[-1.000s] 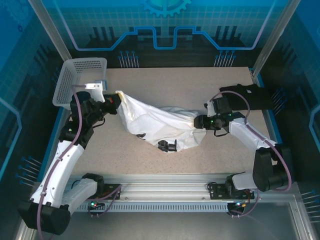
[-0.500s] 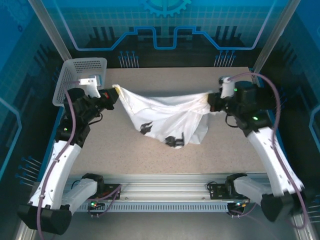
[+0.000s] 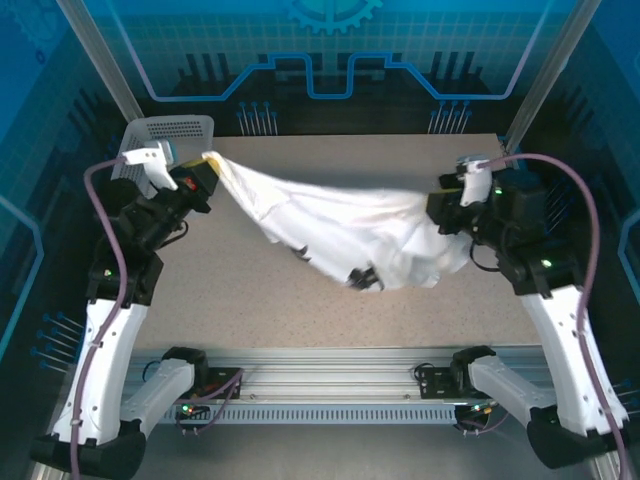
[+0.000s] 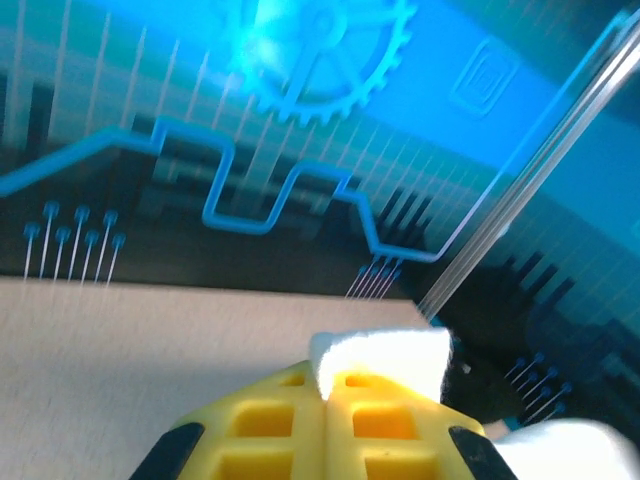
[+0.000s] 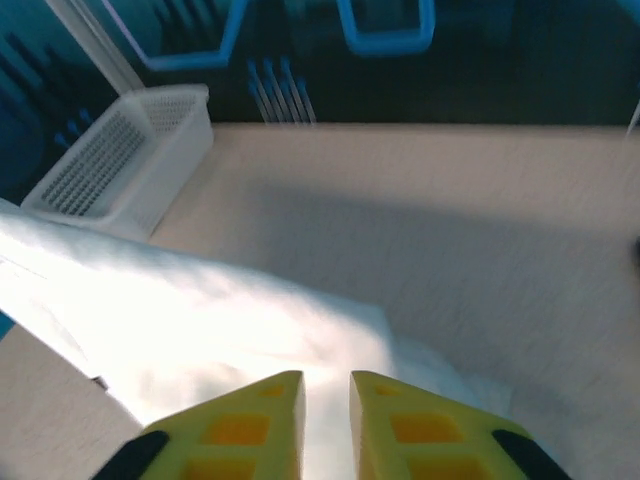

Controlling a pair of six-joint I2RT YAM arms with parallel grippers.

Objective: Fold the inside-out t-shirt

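the inside-out t-shirt [image 3: 340, 225] hangs stretched between the two hands above the tan surface [image 3: 300, 320]. its upper edge runs taut from left to right and its bulk sags toward the right. the lowest folds, with dark marks [image 3: 362, 278], are near or on the surface; from above i cannot tell whether they touch. the left hand [image 3: 205, 165], just beside the white basket [image 3: 170, 135], is pressed fully closed, a white corner of cloth pinched between its yellow fingers [image 4: 270, 420]. the right hand [image 3: 445, 200] has its fingers nearly together, with a narrow gap between them, and seems to grip the shirt's other end.
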